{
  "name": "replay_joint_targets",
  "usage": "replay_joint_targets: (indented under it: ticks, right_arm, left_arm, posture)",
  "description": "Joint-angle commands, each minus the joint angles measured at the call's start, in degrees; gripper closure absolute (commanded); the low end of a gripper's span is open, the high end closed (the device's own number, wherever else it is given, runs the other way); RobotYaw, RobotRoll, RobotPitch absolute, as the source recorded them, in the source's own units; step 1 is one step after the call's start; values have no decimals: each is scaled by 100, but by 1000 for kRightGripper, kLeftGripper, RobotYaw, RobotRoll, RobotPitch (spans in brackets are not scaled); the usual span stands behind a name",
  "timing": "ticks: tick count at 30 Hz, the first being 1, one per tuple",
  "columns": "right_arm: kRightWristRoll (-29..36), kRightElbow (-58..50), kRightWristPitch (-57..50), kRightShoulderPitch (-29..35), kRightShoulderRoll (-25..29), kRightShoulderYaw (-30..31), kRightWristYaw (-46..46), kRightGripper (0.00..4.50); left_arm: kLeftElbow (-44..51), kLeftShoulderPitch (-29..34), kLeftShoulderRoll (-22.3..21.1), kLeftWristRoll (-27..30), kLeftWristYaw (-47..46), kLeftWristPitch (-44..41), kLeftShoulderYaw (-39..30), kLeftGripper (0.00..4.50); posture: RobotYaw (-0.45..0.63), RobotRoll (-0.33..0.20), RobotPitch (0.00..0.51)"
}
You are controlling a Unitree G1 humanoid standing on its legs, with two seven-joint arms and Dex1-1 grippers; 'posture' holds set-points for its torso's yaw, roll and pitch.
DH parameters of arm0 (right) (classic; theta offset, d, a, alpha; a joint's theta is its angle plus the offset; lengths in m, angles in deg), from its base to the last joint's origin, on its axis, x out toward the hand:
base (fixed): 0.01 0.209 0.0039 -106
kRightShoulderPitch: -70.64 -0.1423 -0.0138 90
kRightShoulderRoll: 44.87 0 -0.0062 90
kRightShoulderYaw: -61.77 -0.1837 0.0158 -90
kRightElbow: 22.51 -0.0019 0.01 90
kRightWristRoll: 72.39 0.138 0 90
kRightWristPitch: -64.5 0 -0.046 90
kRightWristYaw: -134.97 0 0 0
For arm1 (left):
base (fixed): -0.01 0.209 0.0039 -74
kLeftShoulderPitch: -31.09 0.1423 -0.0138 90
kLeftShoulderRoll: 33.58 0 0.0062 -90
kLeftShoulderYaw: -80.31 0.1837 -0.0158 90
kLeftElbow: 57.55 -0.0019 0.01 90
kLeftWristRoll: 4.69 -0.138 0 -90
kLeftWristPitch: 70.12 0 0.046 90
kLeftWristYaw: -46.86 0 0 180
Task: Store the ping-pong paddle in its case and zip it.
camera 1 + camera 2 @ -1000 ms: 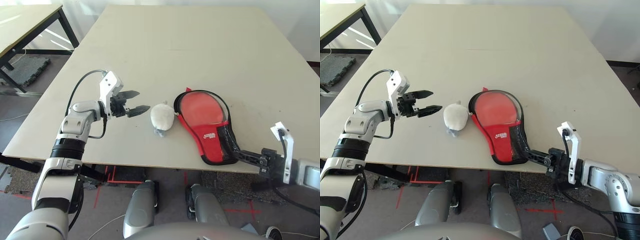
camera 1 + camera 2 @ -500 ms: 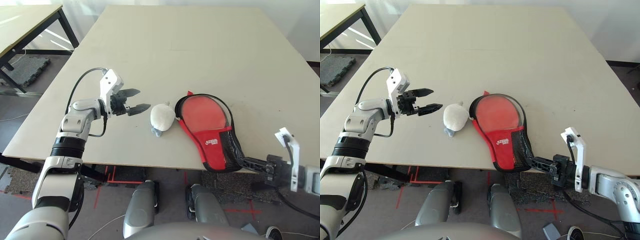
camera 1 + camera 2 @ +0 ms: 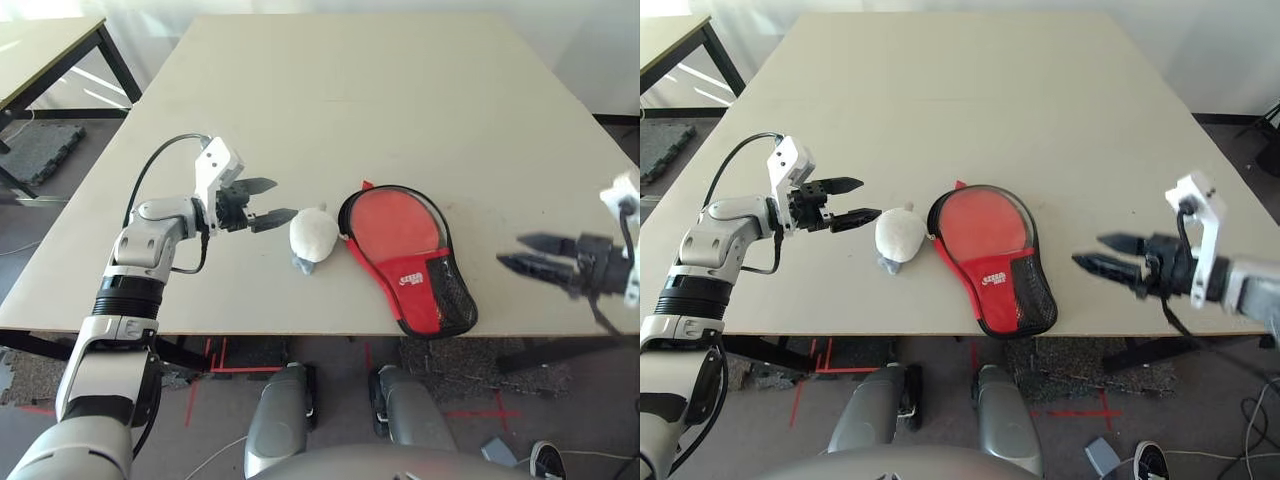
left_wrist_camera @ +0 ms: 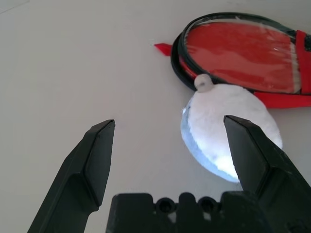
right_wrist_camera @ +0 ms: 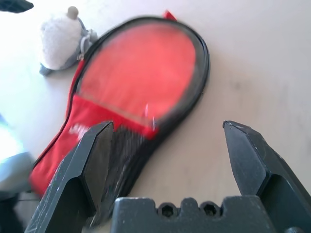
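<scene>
The table point(image 3: 330, 90) carries the case point(image 3: 405, 255) near its front edge, lying flat, round end toward 11 o'clock and mesh-pocket end toward 5 o'clock. A white plush pendant point(image 3: 313, 237) touches the case's rim at 9 o'clock. The left tool point(image 3: 272, 200) hovers just beside the plush at 9 o'clock, fingers apart. The right tool point(image 3: 525, 252) hangs at 3 o'clock of the case, fingers apart, holding nothing.
</scene>
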Motion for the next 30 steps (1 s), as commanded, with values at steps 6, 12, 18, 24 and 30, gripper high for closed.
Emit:
replay_joint_targets:
  ticks: [6,12,18,24,30]
  right_arm:
    - [-1058,1002,899,-799,-686,1294,241,23]
    - [-1500,1649,1341,-1104,-933,1630,555,23]
    - [-1805,2011,1569,-1220,-1025,1791,783,23]
    - [-2133,2198,1879,-1195,-1065,1900,891,23]
    - [-2332,2233,2059,-1117,-1116,1964,929,23]
  left_arm:
    - [649,430,-97,179,-134,-348,-111,0]
    - [1084,673,-198,368,-165,-644,-232,0]
    - [1542,945,-258,552,-212,-835,-307,0]
    - [1935,1157,-356,688,-179,-1065,-202,0]
    - [2093,1094,-285,743,-301,-1233,-108,0]
  posture:
    - [137,0,135]
    - [168,0,148]
    - [186,0,152]
    - [194,0,159]
    - [195,0,163]
